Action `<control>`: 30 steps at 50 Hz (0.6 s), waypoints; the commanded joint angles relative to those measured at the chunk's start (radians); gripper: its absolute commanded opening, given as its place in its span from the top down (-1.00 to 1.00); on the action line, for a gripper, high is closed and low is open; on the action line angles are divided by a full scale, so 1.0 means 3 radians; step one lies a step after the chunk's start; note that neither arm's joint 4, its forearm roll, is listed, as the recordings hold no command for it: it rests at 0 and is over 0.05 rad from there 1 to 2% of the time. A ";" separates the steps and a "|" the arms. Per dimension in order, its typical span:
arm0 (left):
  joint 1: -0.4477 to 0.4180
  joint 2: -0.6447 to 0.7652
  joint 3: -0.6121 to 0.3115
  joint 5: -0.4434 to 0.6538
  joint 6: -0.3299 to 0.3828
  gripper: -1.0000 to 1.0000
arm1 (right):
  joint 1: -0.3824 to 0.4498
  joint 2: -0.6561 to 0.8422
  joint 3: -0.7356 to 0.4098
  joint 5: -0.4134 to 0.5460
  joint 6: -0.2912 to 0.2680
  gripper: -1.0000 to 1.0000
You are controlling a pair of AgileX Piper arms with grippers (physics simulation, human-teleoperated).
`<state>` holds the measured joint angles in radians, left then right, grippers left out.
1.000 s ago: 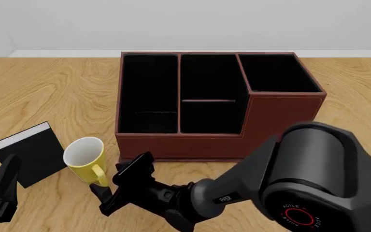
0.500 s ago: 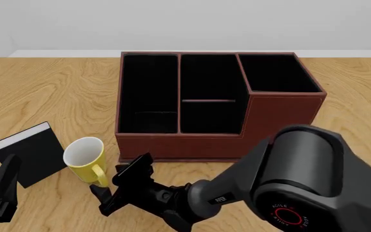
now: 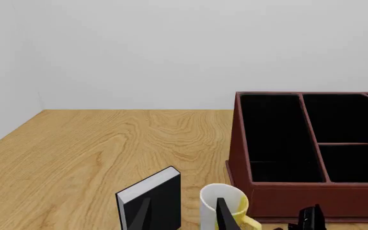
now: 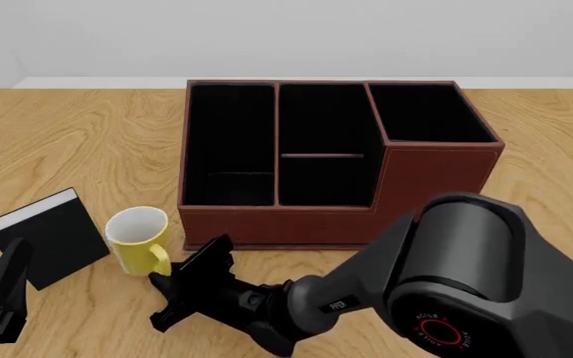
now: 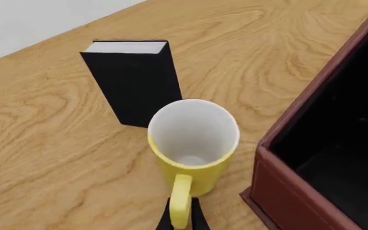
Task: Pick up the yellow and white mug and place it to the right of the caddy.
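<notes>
The yellow and white mug stands left of the caddy's front corner, its loop handle pointing toward me. My right gripper reaches in low from the right and is shut on that handle. In the right wrist view the handle runs down between the two dark fingers, with the mug just beyond. The reddish-brown caddy fills the table's middle. My left gripper hangs open at the near left, holding nothing. Its fingers are clear of the mug.
A black book with white page edges stands just left of the mug, also seen as the black book behind the mug. The caddy wall lies close beside the mug. Bare wood lies to the right of the caddy.
The mug has shifted slightly away from me and toward the caddy, with the right gripper following on its handle. The right arm's elbow swung a little left. The left arm has not moved.
</notes>
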<state>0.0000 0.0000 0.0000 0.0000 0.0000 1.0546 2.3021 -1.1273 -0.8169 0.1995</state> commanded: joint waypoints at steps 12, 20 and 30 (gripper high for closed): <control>0.0000 0.0000 0.0000 0.0000 0.0000 -1.00 | 0.0023 0.0031 0.0047 0.0148 -0.0126 1.00; 0.0000 0.0000 0.0000 0.0000 0.0000 -1.00 | 0.0133 0.0022 0.0100 0.0172 -0.0183 1.00; 0.0000 0.0000 0.0000 0.0000 0.0000 -1.00 | 0.0122 0.0049 0.0041 0.0251 -0.0321 1.00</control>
<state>0.0000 0.0000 0.0000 0.0000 0.0000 1.0706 2.2889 -1.1294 -0.7692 0.1188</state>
